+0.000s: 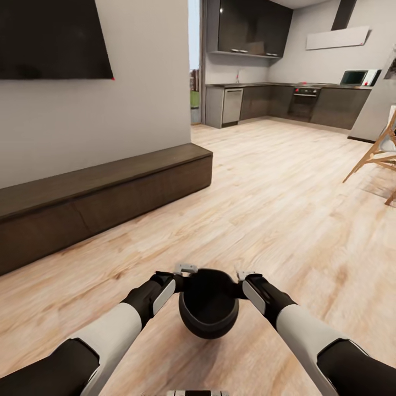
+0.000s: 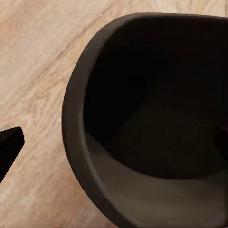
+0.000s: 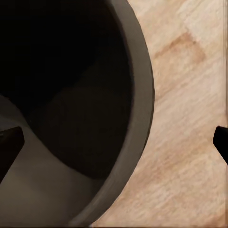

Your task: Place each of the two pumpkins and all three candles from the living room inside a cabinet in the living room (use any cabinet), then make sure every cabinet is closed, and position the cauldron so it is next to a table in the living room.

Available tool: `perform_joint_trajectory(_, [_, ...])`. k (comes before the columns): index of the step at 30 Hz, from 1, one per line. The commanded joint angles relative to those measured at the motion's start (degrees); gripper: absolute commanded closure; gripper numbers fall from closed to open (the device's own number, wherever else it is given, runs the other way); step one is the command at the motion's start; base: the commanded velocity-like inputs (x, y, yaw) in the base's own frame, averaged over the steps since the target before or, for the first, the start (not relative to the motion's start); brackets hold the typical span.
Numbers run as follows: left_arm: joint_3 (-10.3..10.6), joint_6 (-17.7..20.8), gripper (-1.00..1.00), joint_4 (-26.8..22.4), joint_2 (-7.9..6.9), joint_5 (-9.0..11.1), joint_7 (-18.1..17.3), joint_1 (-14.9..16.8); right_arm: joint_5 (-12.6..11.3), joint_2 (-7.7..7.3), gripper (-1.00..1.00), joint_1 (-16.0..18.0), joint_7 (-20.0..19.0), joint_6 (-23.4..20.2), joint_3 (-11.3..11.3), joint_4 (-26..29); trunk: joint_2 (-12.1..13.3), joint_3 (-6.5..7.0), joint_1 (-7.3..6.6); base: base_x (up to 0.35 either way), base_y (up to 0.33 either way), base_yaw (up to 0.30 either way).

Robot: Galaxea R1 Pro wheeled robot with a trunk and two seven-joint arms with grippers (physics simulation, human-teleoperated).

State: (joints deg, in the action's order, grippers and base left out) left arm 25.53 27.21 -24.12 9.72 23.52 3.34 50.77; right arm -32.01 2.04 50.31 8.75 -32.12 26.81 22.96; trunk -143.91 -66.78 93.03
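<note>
The black cauldron (image 1: 209,308) is low over the wood floor between my two forearms; I cannot tell whether it rests on the floor. My left gripper (image 1: 186,270) is at its left rim and my right gripper (image 1: 248,275) at its right rim. In each wrist view the cauldron (image 2: 156,128) (image 3: 71,95) fills most of the picture, and the dark fingertips (image 2: 9,142) (image 3: 9,142) stand far apart, one on each side of the rim wall, without pinching it. The long dark-brown cabinet (image 1: 110,192) runs along the left wall with its fronts closed. Pumpkins, candles and table are out of view.
A dark TV (image 1: 52,38) hangs on the wall above the cabinet. A kitchen with dark cupboards (image 1: 286,102) lies at the far end. A wooden chair (image 1: 379,154) stands at the right edge. Open wood floor (image 1: 275,209) stretches ahead.
</note>
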Motion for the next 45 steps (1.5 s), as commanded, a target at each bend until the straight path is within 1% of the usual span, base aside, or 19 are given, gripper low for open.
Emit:
perform_joint_trajectory(1, [0.4,0.2,-1.00,-0.1,-0.07,0.6,0.4,0.0,-0.6,-0.03,-1.00,0.0,0.5,-0.1,0.4,0.1,0.0,-0.05,-0.02,0.000,0.000,-0.157])
perform_joint_trajectory(9, [0.4,0.1,-1.00,-0.1,-0.14,0.6,0.5,0.0,-0.6,-0.02,-1.00,0.1,0.5,-0.1,0.4,0.1,0.0,-0.05,-0.02,0.000,0.000,-0.049])
perform_joint_trajectory(13, [0.4,0.1,-1.00,-0.1,-0.16,0.6,0.5,0.0,-0.6,-0.02,-1.00,0.1,0.5,1.3,0.5,0.1,0.0,-0.05,-0.02,0.001,0.000,-0.002])
perform_joint_trajectory(18, [0.4,0.1,-1.00,-0.1,-0.23,0.6,0.6,0.0,-0.6,-0.02,-1.00,0.0,0.5,1.6,0.5,0.1,0.0,-0.05,-0.02,0.080,0.025,0.000])
perform_joint_trajectory(25, [0.4,0.1,-1.00,0.0,-0.23,0.6,0.6,0.0,-0.6,-0.02,-1.00,0.0,0.5,1.7,0.5,0.1,0.0,-0.05,-0.02,0.179,0.146,0.000])
perform_joint_trajectory(40, [0.4,0.1,-1.00,0.0,-0.18,0.6,0.6,0.0,-0.6,-0.02,-1.00,0.0,0.5,1.6,0.4,-0.1,0.0,-0.05,-0.02,0.006,0.005,0.000])
perform_joint_trajectory(45, [0.4,0.1,-1.00,0.0,-0.15,0.6,0.5,0.0,-0.6,-0.02,-1.00,0.0,0.5,1.6,0.4,0.0,0.0,0.08,-0.02,0.000,0.000,-0.141])
